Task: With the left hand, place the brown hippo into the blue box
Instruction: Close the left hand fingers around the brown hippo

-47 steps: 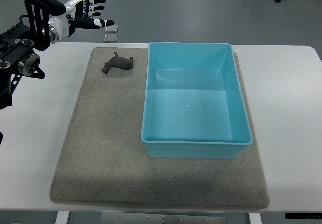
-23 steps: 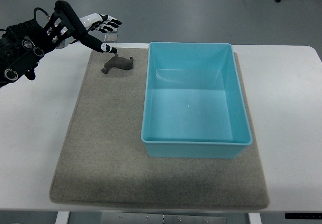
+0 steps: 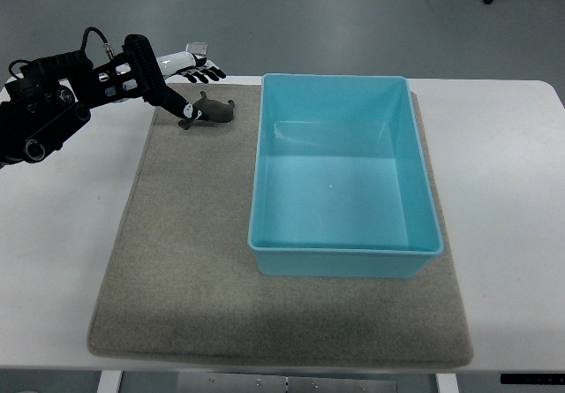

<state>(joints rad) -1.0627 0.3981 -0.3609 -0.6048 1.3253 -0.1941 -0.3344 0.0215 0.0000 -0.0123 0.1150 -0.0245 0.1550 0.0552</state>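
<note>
I am at the reach-in step: my left robot hand (image 3: 187, 82) hangs right at the brown hippo (image 3: 207, 111), fingers spread and gripping nothing, thumb tip at its near end. The hippo lies on the grey mat (image 3: 177, 260) at the far-left corner, just beside the blue box (image 3: 340, 170), which sits empty on the bench (image 3: 503, 190). Next I likely need to close my fingers around the toy, lift, then carry it rightward over the box wall.
</note>
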